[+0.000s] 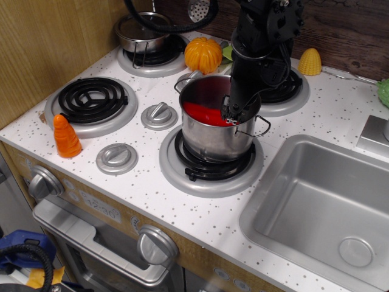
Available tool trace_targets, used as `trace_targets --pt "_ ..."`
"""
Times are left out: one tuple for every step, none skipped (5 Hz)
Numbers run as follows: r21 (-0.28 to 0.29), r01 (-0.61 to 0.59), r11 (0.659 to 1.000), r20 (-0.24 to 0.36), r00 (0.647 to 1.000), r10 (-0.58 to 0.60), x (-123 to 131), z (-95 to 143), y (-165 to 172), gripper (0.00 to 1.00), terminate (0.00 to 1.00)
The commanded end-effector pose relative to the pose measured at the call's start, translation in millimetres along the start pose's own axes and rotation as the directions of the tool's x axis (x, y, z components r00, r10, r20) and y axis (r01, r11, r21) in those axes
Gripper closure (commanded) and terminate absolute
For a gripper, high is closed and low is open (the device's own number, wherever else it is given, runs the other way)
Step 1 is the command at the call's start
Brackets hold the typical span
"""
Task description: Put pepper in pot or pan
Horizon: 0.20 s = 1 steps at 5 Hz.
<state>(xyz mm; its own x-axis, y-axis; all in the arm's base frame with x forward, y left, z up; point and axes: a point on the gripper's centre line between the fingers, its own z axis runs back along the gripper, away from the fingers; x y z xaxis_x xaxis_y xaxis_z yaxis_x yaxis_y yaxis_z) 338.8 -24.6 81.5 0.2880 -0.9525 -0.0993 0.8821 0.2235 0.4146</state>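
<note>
Setting: a toy kitchen counter [182, 207], white with dark specks, four burners and a grey sink [316, 201] at 4 o'clock
Step in hand: judged to be the lowering or letting go of the pepper inside the pot
Pot: a large shiny steel pot [216, 137] stands upright on the front burner, near the middle of the view, a wire loop handle showing on its right side
Pot contents: the red pepper [203, 113] shows inside, low in the pot toward its left wall, with red glow reflected on the steel
Arm: black, coming down from 12 o'clock, its lower end dipped past the pot's rim
Pincer: the pincer [234, 115] sits at the right side of the pot's mouth; whether it is clamped on the pepper or apart I cannot tell
Next move: likely open the pincer if it holds on, then rise straight up without catching the rim or the handle
Other containers: a smaller lidded steel pot [144, 30] at 11 o'clock, contents hidden; the sink shows nothing but its drain
Elsewhere: orange carrot [65, 135] at 9 o'clock, pumpkin [203, 55] just behind the big pot
</note>
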Motion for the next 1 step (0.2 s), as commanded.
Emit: trace_targets --pt "0.034 -0.006 0.999 0.014 1.0 0.006 -0.6 9.9 7.9 0.0 1.0"
